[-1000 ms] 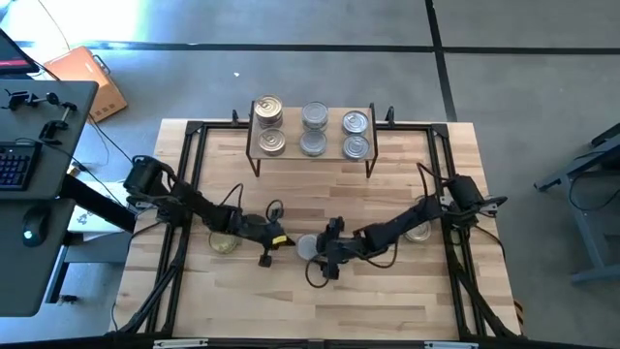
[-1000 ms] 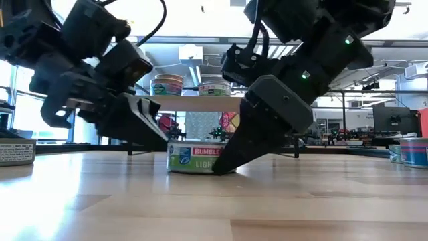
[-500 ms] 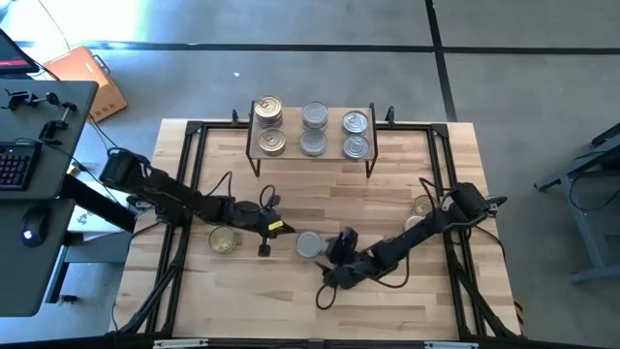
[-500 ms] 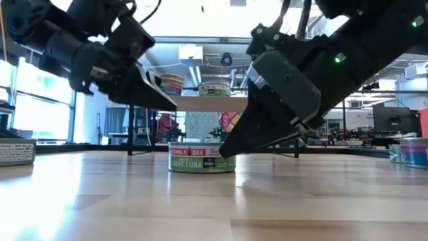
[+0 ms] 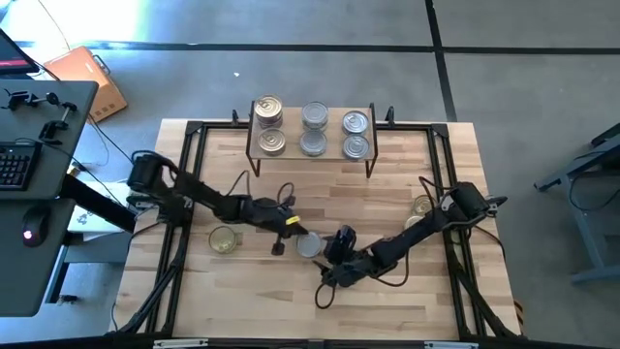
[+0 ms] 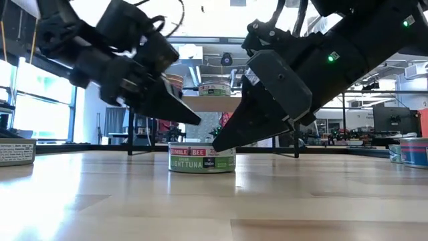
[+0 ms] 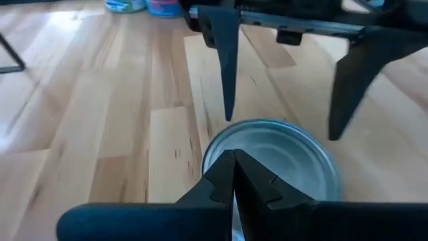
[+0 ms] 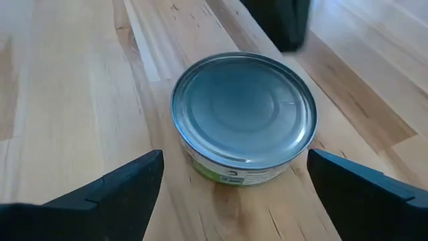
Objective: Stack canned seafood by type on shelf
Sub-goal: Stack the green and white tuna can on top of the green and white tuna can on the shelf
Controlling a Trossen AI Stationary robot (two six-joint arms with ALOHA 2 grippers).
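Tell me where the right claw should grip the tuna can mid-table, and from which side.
Grip the tuna can across its short side wall, coming down from above. It sits flat with its smooth lid up, and the open right claw already spans its width. The shut left claw sits close beside it.

an orange box [image 5: 85, 78] lies on the floor beside a dark desk [image 5: 39, 194] with a keyboard [image 5: 14, 165].

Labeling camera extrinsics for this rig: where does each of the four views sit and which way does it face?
High: overhead, straight down on the table; both arms, shelf at the far edge.
Low: table height, level toward the shelf; both grippers above the tuna tin.
Left wrist: past the shut left gripper at the tin, the right arm's fingers beyond.
Right wrist: between the open right gripper fingers, down on the tin.
Shared: all four see that tin.
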